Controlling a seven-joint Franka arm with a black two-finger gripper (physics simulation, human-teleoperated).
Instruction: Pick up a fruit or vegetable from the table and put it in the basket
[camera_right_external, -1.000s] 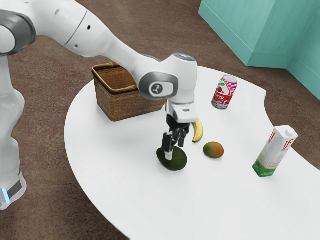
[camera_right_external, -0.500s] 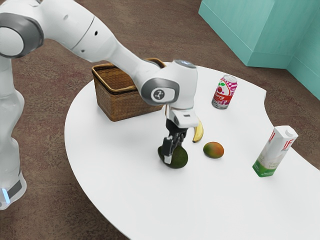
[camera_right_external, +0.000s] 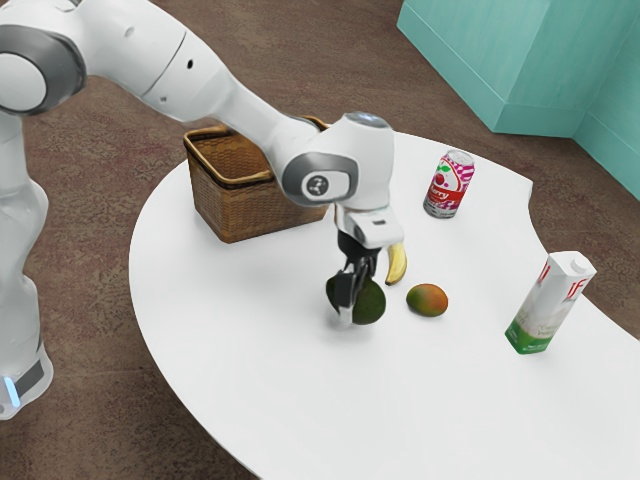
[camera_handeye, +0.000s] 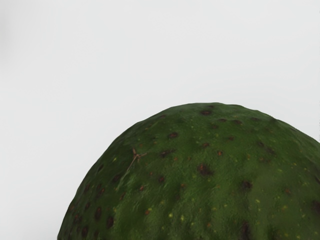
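In the exterior view, the jaws are closed on the avocado (camera_right_external: 371, 303) near the middle of the frame. The basket (camera_right_external: 232, 208) stands at the upper left on the white worktop (camera_right_external: 430, 410); the mango (camera_right_external: 428, 300) lies right of centre, near the banana (camera_right_external: 397, 265).

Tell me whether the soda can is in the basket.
No, the can stands on the table, apart from the basket.
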